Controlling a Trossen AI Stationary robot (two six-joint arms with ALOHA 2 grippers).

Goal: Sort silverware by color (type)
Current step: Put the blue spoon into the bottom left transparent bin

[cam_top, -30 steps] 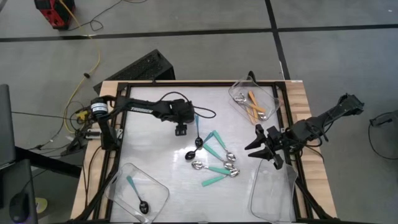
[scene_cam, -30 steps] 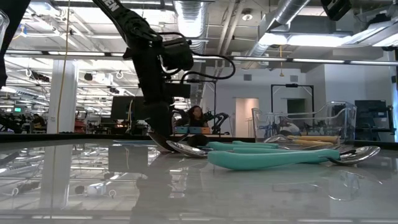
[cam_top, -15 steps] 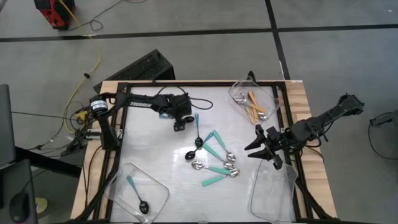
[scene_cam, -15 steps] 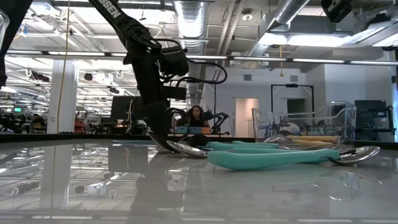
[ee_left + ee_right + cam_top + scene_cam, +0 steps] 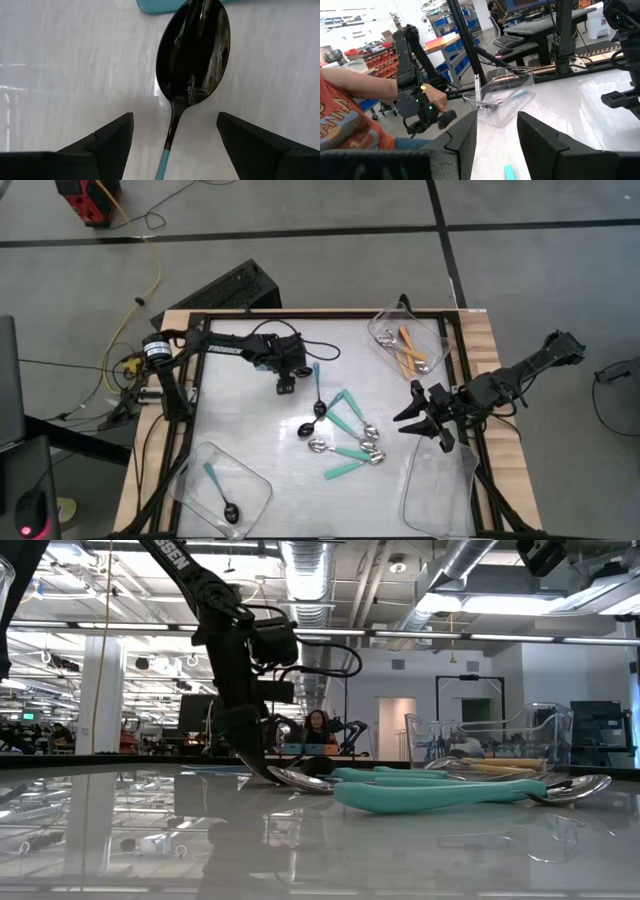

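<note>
Three thin blue-handled spoons with black bowls [image 5: 318,392] [image 5: 306,430] lie flat on the white table, beside a cluster of teal-handled spoons with silver bowls [image 5: 350,442]. My left gripper [image 5: 287,386] stands open, pointing steeply down, just left of the upper blue spoon. In the left wrist view a blue spoon's black bowl [image 5: 194,55] and neck show between the two spread fingers, untouched. Orange-handled spoons [image 5: 410,352] lie in the far right tray. Another blue spoon [image 5: 220,492] lies in the near left tray. My right gripper [image 5: 425,420] waits open and level at the right.
An empty clear tray [image 5: 437,492] stands at the near right, below my right gripper. The table's black frame [image 5: 190,395] runs round the white top. In the right wrist view a person in an orange shirt [image 5: 350,115] is beside the table.
My left gripper has shifted a little toward the table's far left and turned slightly about its wrist, staying open. The spoons lie as before.
</note>
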